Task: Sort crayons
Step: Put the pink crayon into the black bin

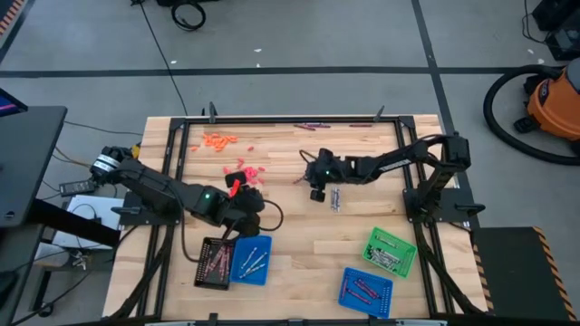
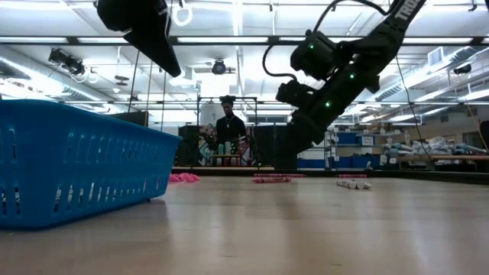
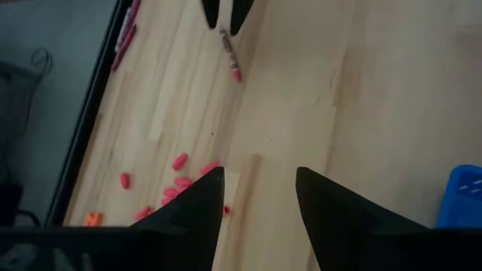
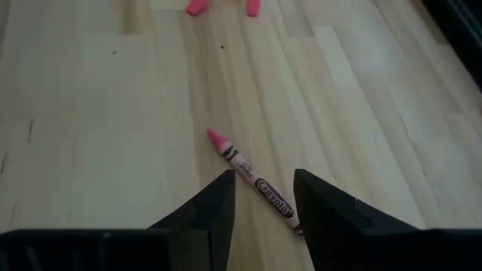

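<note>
Hovering above the bench beyond the black tray [image 1: 214, 263], left gripper [image 3: 260, 199] spread, holding nothing. Loose red-pink crayons [image 1: 246, 171] on the bench [image 1: 308, 244] just beyond it. Right gripper [image 4: 262, 197] spread, straddling one pink crayon [image 4: 251, 177] lying flat, beside the silver-grey crayons [image 1: 335, 199].

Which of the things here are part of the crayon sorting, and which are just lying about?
Part of the job:
- short pink crayon pieces
- orange crayon pieces
- whole pink paper-wrapped crayon, beneath the right gripper, jaws open
- silver-grey crayons
- blue, green and black plastic trays
- left gripper, jaws open

Just lying about:
- orange vacuum cleaner
- black floor cables
</note>
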